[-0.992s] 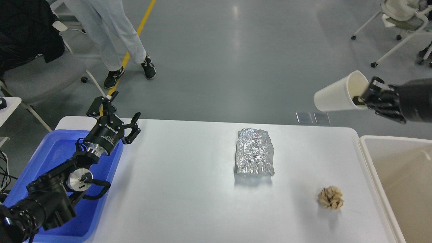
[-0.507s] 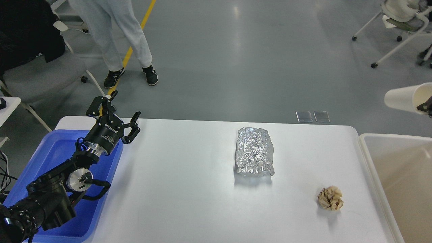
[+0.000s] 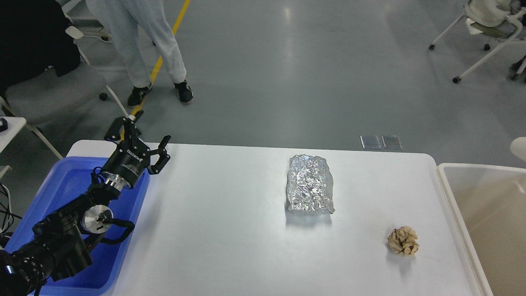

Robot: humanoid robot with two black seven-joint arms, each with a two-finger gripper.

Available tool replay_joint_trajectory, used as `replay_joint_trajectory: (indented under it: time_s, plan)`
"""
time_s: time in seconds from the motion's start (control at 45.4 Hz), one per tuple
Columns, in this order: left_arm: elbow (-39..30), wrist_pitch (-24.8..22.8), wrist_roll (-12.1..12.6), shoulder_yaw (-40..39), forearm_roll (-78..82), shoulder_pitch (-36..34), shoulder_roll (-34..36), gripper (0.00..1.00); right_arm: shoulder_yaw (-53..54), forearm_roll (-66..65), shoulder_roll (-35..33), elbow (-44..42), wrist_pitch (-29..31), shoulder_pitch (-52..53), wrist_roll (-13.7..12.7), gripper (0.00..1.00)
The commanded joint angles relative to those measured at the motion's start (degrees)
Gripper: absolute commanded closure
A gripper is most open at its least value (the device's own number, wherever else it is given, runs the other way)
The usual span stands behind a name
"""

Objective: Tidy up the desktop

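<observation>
The white desktop (image 3: 218, 230) fills the lower view. A crumpled sheet of silver foil (image 3: 309, 190) lies on it right of centre. A small crumpled brown paper ball (image 3: 403, 241) lies near the front right. My left gripper (image 3: 139, 132) is open and empty, held above the desktop's far left corner, over the blue tub's far edge. Only a sliver of a white paper cup (image 3: 519, 148) shows at the right edge, above the beige-white tub. My right gripper is out of view.
A blue plastic tub (image 3: 65, 189) stands at the left under my left arm. A beige-white tub (image 3: 485, 222) stands at the right. A person's legs (image 3: 139, 45) and a chair stand beyond the table at the far left; another chair (image 3: 489, 24) is at the far right.
My right gripper, holding the white paper cup, has moved right and left the view; only the cup's edge still shows. My left arm has barely moved. The person has stepped slightly.
</observation>
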Motion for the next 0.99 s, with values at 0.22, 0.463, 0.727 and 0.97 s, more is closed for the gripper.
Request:
replay_joint_trajectory:
  time_s: [0.22,0.463,0.727,0.97]
  plan:
    - [0.05,0.05,0.0,0.0,0.01,0.0,0.0,0.0,35.98,3.43,15.44,-26.19,0.8,-15.53,-14.54,1.0]
    - [0.05,-0.04,0.0,0.0,0.01,0.0,0.0,0.0,41.26,3.43,16.58,-26.28,2.03,-18.34,-17.09,0.85]
    - [-0.04,-0.04,0.0,0.0,0.01,0.0,0.0,0.0,43.11,3.43,17.91,-26.9,2.2,-19.4,-17.09,0.51]
    - [-0.04,0.05,0.0,0.0,0.01,0.0,0.0,0.0,42.23,2.64,17.91,-26.63,2.11,-18.52,-16.83,0.0]
